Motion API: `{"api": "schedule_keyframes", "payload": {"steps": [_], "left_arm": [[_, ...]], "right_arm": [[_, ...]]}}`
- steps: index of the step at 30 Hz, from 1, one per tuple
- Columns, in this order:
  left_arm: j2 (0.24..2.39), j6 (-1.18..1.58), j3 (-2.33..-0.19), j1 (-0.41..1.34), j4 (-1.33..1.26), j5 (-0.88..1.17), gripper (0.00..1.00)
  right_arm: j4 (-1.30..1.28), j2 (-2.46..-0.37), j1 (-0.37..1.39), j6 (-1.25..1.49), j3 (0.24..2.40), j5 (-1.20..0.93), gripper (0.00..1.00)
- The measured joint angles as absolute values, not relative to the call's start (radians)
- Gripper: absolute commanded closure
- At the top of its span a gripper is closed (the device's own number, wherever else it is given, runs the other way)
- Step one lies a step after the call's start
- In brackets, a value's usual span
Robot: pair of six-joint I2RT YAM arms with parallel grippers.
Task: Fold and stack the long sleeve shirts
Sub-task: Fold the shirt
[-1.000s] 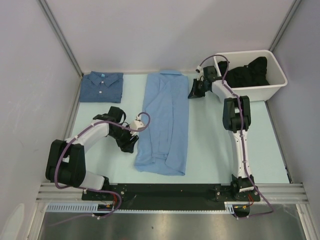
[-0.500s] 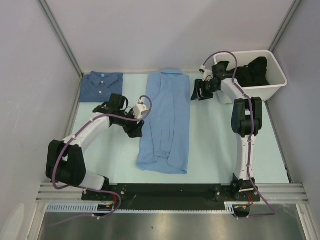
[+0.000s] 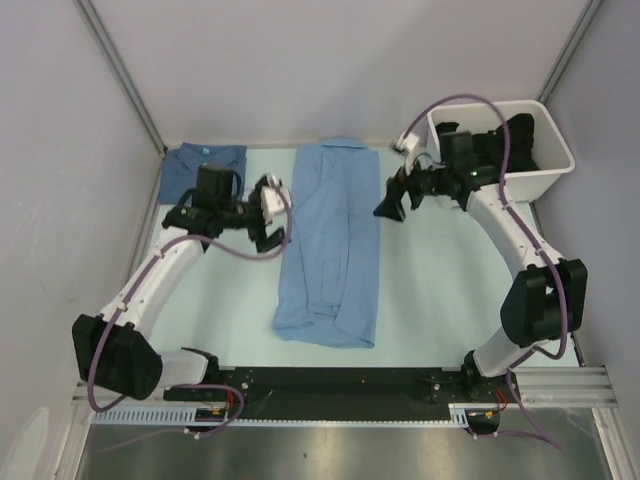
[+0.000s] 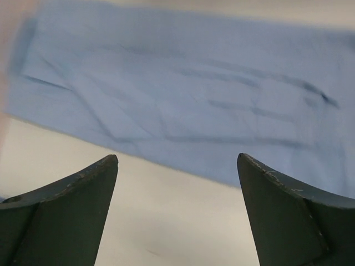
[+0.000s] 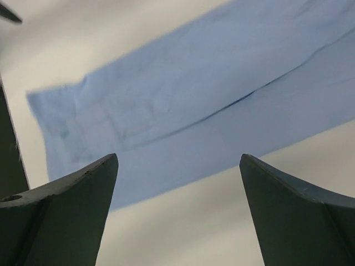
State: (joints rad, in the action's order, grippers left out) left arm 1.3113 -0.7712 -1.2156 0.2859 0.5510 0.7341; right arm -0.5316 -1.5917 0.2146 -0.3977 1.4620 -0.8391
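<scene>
While both arms reach out over the table (image 3: 430, 290), light sky-blue shirt (image 3: 330, 250) lies centre frame, folded into a long narrow strip, collar at upper end, hem toward the bottom.

L gripper (image 3: 272, 238) sits just beside strip's left edge, upper half. Wrist view: jaws spread wide, nothing btwn them, bare table under tips, cloth just beyond.

R gripper (image 3: 390, 205) is just off strip's right edge, also upper half. Jaws likewise wide apart and empty, shirt edge ahead of tips.

Second item, denim-blue shirt (image 3: 190, 172), is folded at upper left by the wall, partly hidden by L arm. Turquoise label (image 3: 207, 149) shows at collar.

White bin (image 3: 556, 160) is at upper right w/ dark clothing (image 3: 512, 138) inside.
</scene>
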Motion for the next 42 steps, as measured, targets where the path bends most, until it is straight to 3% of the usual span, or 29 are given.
{"api": "schedule_keyframes", "payload": {"steps": [3,7,11,14,18,25,31,34,35,37,40,42], "left_arm": [[1.243,-1.004,-1.012,0.285,0.681,0.716,0.16],[1.188,-1.172,-0.805,0.305,0.839,0.685,0.27],[1.169,-1.214,-0.735,0.356,0.828,0.684,0.16],[1.016,-1.232,-0.574,0.412,0.73,0.645,0.11],[0.791,-1.241,-0.365,0.579,0.623,0.543,0.1],[0.771,-1.228,-0.252,0.786,0.312,0.322,0.15],[0.77,-1.229,-0.165,0.926,0.094,0.184,0.33],[0.765,-1.187,-0.167,0.967,0.103,0.194,0.51],[0.764,-1.169,-0.173,0.973,0.12,0.203,0.64],[0.754,-1.101,-0.213,0.979,0.183,0.253,0.74],[0.727,-1.016,-0.319,0.981,0.258,0.33,0.78],[0.701,-0.973,-0.379,0.981,0.288,0.381,0.66]], "right_arm": [[-0.599,-1.597,0.279,-0.597,1.31,-0.834,0.2],[-0.649,-1.517,0.404,-0.723,0.996,-0.791,0.27],[-0.674,-1.462,0.516,-0.781,0.927,-0.765,0.27],[-0.642,-1.437,0.537,-0.798,0.908,-0.748,0.28],[-0.629,-1.438,0.538,-0.81,0.896,-0.717,0.28],[-0.612,-1.451,0.538,-0.815,0.896,-0.69,0.28],[-0.614,-1.451,0.538,-0.817,0.896,-0.677,0.28],[-0.616,-1.451,0.539,-0.817,0.896,-0.665,0.28],[-0.616,-1.451,0.539,-0.818,0.896,-0.662,0.28],[-0.619,-1.445,0.539,-0.823,0.896,-0.658,0.26],[-0.622,-1.425,0.538,-0.833,0.896,-0.651,0.25],[-0.622,-1.409,0.532,-0.844,0.896,-0.648,0.24]]}}
